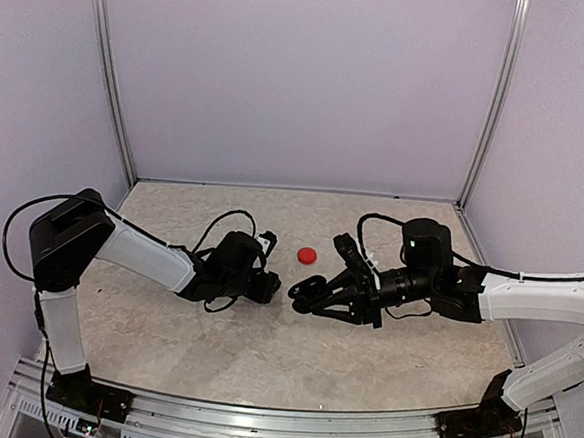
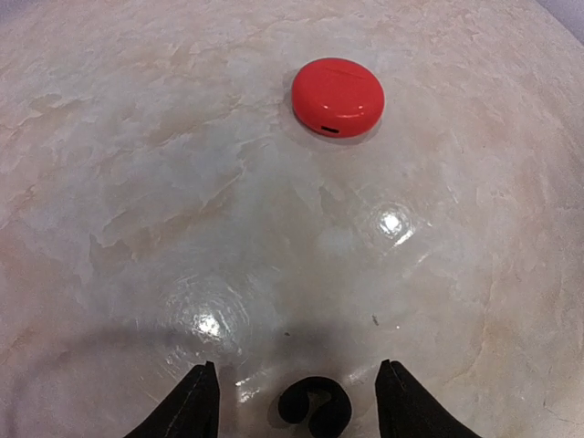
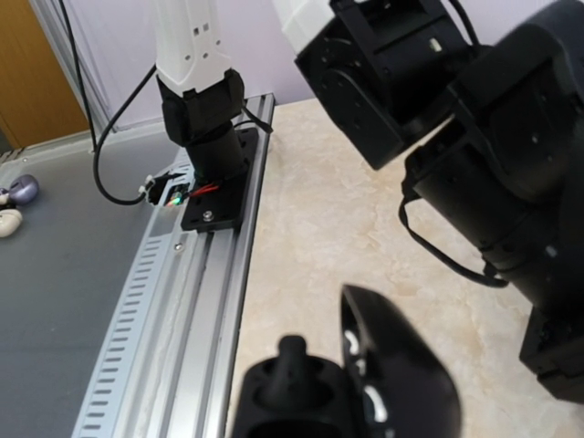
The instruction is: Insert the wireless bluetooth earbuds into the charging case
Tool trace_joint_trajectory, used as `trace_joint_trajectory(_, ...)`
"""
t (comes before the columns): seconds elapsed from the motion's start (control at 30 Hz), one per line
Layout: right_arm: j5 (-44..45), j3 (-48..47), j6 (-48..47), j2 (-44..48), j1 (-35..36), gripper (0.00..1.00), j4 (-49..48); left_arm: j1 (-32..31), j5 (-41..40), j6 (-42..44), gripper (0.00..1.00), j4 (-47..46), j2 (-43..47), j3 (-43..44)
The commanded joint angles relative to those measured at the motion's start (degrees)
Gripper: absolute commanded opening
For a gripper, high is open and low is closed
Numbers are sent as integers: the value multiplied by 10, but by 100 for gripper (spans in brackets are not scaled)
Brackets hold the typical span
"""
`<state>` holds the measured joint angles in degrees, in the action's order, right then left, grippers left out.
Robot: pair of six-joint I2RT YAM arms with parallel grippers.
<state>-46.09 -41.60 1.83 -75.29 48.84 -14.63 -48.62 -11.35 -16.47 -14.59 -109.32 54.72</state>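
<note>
1. Caught only by the left wrist view: one black earbud (image 2: 315, 408), small and curled, lying on the table (image 2: 137, 182) between the fingertips of the left gripper (image 2: 296, 365) and touching neither.
2. Left gripper parted wide enough to clear the bud on both sides, gripping nothing.
3. Same view, further out: red case (image 2: 338, 97), lid closed, flat on the table, well apart from the earbud.
4. From above: red case just beyond the gap between the two grippers; earbud hidden there.
5. Right gripper (image 1: 300, 292) clamped tight on a glossy black case (image 3: 394, 370), seemingly standing open; seen close only from the right wrist.
6. Right wrist and top view: left arm's base (image 3: 205, 137) bolted to a slotted rail (image 3: 173, 301).
7. Counted: two grippers, two cases, one earbud in sight.
</note>
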Motion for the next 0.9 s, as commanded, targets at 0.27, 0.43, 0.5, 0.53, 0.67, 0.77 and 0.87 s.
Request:
trace_joint_trajectory(0.27, -1, 1, -3, 4, -5, 0, 0, -11, -46, -3, 68, 66, -29, 36)
trace_joint_trajectory(0.43, 2, 2, -2, 2, -5, 0, -1, -11, -43, -2, 68, 83, -16, 19)
trace_joint_trajectory(0.5, 2, 2, -3, 1, -5, 0, 0, -8, -43, -4, 67, 89, -10, 8)
trace_joint_trajectory(0.53, 1, 2, -4, 0, -5, 0, -1, -7, -43, -5, 66, 91, -7, 2)
trace_joint_trajectory(0.67, -1, 4, -5, -2, -5, 0, -3, 4, -46, -5, 65, 95, 20, -32)
trace_joint_trajectory(0.77, -1, 4, -7, -4, -6, 0, -4, 14, -48, 2, 64, 100, 37, -48)
trace_joint_trajectory(0.87, -3, 4, -7, -7, -7, 0, -6, 26, -55, 10, 63, 107, 49, -54)
